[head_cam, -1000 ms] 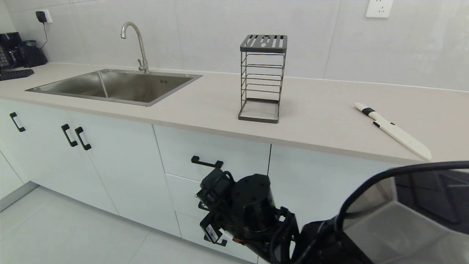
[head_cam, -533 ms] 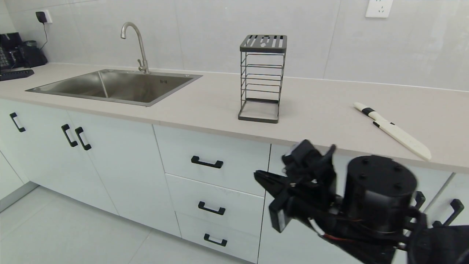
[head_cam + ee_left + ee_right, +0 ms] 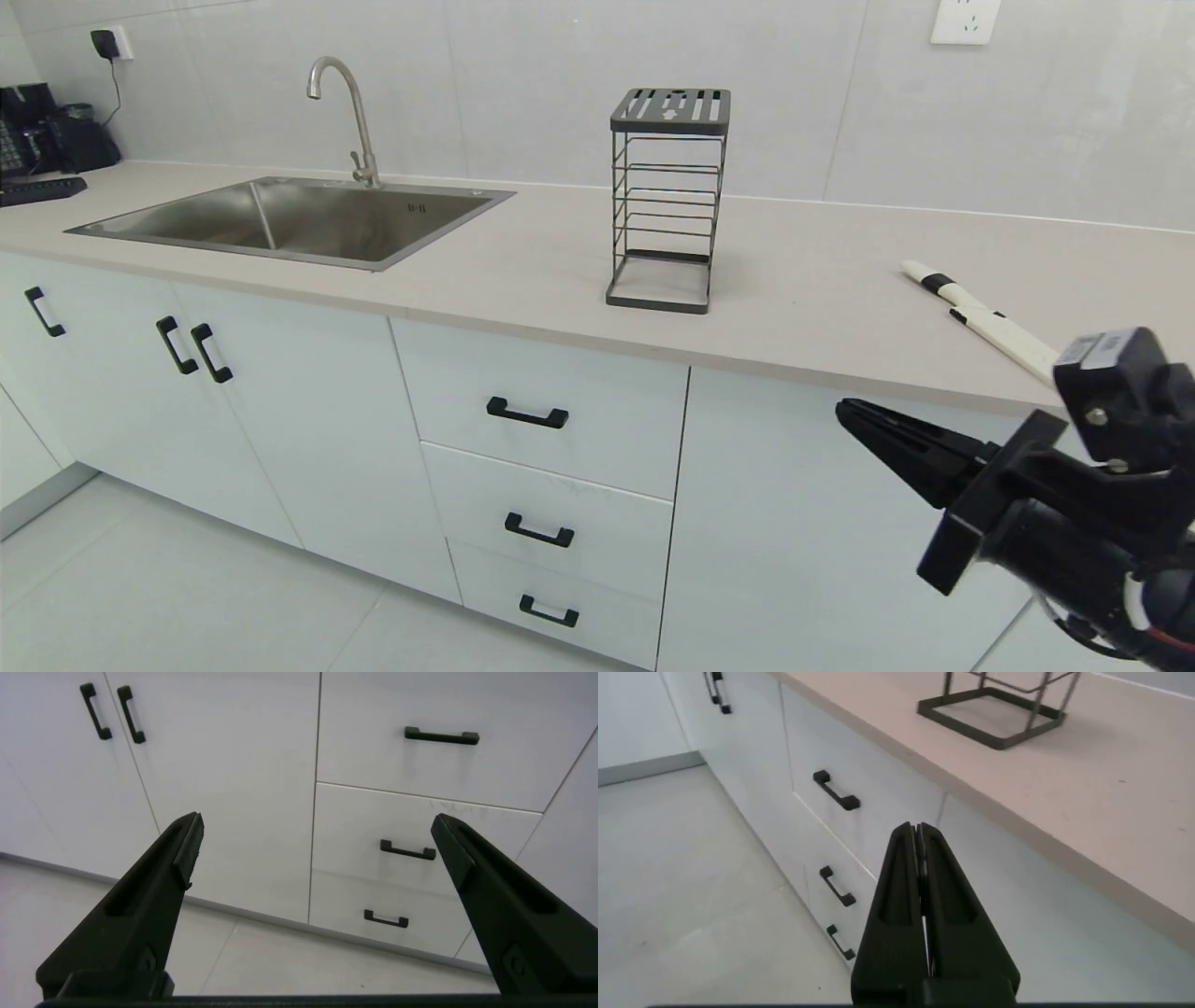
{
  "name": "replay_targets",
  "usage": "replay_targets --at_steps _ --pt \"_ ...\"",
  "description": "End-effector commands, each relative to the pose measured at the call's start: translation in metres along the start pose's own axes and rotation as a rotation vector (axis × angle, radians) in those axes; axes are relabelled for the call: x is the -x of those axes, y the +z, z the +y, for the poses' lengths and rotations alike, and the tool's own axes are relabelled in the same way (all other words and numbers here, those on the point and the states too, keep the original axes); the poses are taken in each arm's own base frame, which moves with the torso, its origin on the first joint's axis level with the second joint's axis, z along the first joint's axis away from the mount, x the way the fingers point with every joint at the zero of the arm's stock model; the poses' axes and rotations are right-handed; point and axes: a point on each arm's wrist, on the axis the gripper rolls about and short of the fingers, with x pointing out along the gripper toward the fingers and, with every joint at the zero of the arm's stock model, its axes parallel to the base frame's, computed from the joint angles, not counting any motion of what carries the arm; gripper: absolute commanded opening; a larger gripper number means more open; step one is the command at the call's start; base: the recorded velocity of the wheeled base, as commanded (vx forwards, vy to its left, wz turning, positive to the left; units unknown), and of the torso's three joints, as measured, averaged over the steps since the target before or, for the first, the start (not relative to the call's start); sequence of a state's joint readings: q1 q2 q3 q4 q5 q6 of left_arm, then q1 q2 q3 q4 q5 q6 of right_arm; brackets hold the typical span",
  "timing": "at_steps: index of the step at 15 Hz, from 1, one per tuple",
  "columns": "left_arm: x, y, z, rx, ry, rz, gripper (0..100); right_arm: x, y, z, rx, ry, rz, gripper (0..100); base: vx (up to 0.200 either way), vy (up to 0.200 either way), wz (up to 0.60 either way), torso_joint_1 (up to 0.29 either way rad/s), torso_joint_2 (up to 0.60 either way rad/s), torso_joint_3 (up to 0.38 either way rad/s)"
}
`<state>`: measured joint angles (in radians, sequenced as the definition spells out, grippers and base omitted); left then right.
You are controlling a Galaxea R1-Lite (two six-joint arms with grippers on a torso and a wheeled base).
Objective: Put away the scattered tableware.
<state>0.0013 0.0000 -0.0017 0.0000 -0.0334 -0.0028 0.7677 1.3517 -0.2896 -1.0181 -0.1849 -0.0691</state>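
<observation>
Shift of right hand toward knife

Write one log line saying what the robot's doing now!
left gripper: open, facing drawers | right gripper: shut, empty, below counter edge | knife: on counter, untouched | rack: empty

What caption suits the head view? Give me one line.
Shut right gripper hangs before the counter, where a white knife lies apart from the wire rack.
</observation>
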Motion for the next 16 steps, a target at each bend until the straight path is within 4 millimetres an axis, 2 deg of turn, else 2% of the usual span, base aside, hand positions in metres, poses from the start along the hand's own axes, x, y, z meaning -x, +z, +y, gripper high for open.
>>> replay_targets --at_steps 1,4,6,8,9,11,13,15,16 --pt "0.000 0.000 0.000 0.000 0.000 0.002 100 0.024 0.012 -0.016 -0.017 -0.074 -0.087 0 0.000 0.000 0.00 0.000 0.00 0.000" --pt "0.000 0.000 0.000 0.000 0.000 0.002 100 0.068 0.014 -0.036 -0.025 -0.202 -0.189 0 0.000 0.000 0.00 0.000 0.00 0.000" --pt "0.000 0.000 0.000 0.000 0.001 0.002 100 0.110 0.024 -0.049 -0.012 -0.362 -0.341 0 0.000 0.000 0.00 0.000 0.00 0.000" --pt "0.000 0.000 0.000 0.000 0.000 0.002 100 0.142 0.033 -0.053 -0.002 -0.529 -0.479 0 0.000 0.000 0.00 0.000 0.00 0.000" --pt "0.000 0.000 0.000 0.000 0.000 0.002 100 0.160 0.027 -0.049 0.020 -0.625 -0.529 0 0.000 0.000 0.00 0.000 0.00 0.000" --pt "0.000 0.000 0.000 0.000 0.000 0.002 100 0.181 0.002 -0.038 0.052 -0.728 -0.542 0 0.000 0.000 0.00 0.000 0.00 0.000" --pt "0.000 0.000 0.000 -0.001 0.000 0.002 100 0.193 -0.020 -0.028 0.067 -0.783 -0.533 0 0.000 0.000 0.00 0.000 0.00 0.000" --pt "0.000 0.000 0.000 0.002 0.000 0.002 100 0.204 -0.052 -0.015 0.045 -0.821 -0.426 0 0.000 0.000 0.00 0.000 0.00 0.000" --pt "0.000 0.000 0.000 0.000 0.000 0.002 100 0.203 -0.066 -0.014 0.019 -0.815 -0.326 0 0.000 0.000 0.00 0.000 0.00 0.000"
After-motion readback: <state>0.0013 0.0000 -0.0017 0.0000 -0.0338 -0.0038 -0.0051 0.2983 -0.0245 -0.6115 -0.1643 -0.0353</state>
